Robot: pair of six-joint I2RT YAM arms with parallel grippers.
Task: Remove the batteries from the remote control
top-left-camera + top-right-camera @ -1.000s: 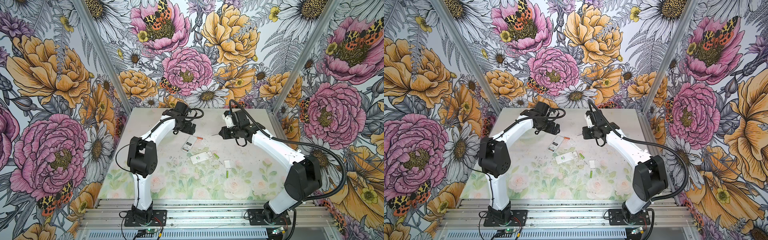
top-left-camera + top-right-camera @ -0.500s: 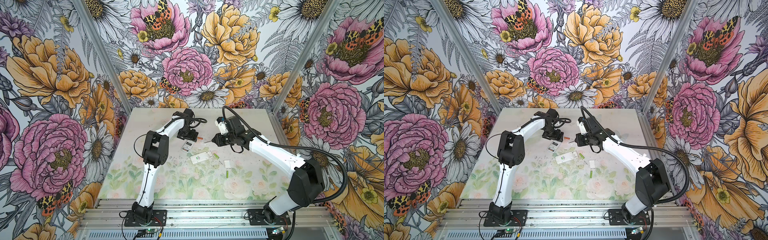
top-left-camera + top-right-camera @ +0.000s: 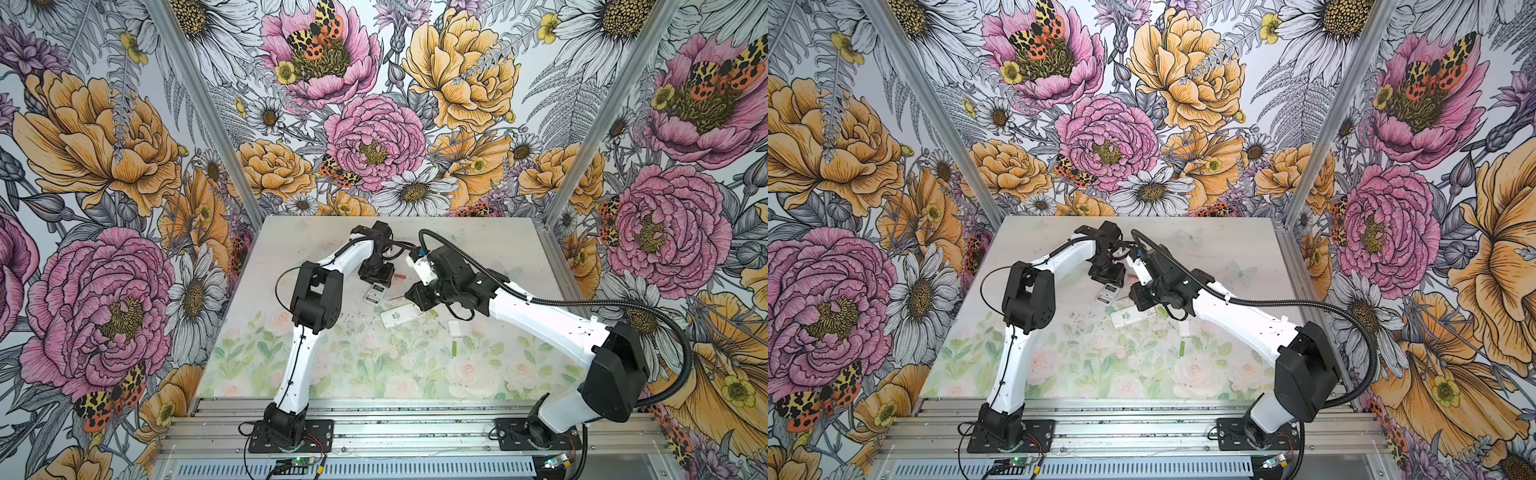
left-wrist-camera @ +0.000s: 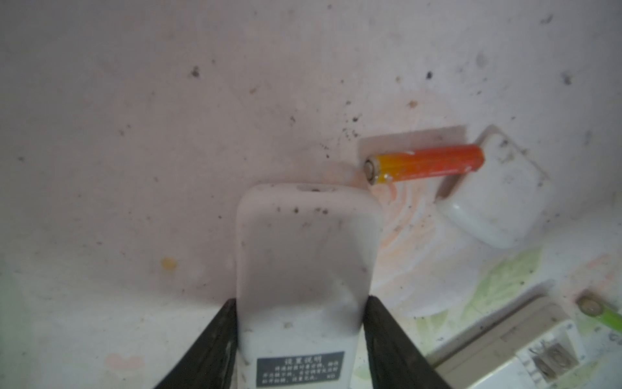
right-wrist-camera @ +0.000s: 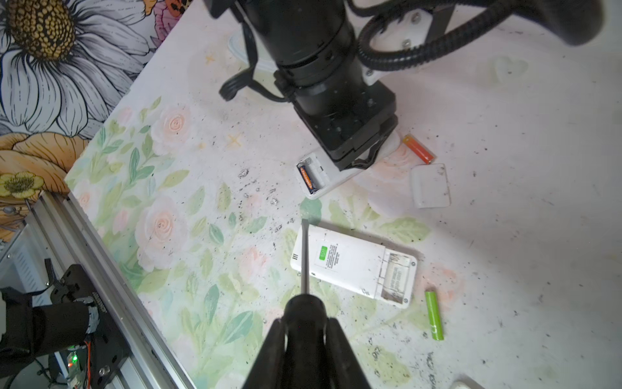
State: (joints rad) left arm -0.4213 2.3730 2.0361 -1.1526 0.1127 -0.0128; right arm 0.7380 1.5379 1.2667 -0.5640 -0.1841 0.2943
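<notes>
Left claw (image 4: 300, 299) is pinching the small remote (image 4: 303, 242) in the middle of the desk (image 3: 299, 241), right claw (image 5: 305, 320) clamped on the screwdriver (image 5: 304, 256). Orange battery (image 4: 427, 165) and green batteries (image 5: 434, 315) lie loose nearby, but the black battery (image 5: 307, 177) still sits in that remote, so nearly done I'd say.

Left tool (image 4: 300, 303) gripping, wrist down; right tool (image 5: 304, 320) clamped.

Orange battery (image 4: 425, 165) flat beside the small white remote (image 4: 303, 256); dark battery (image 5: 307, 176) inside its open bay.
</notes>
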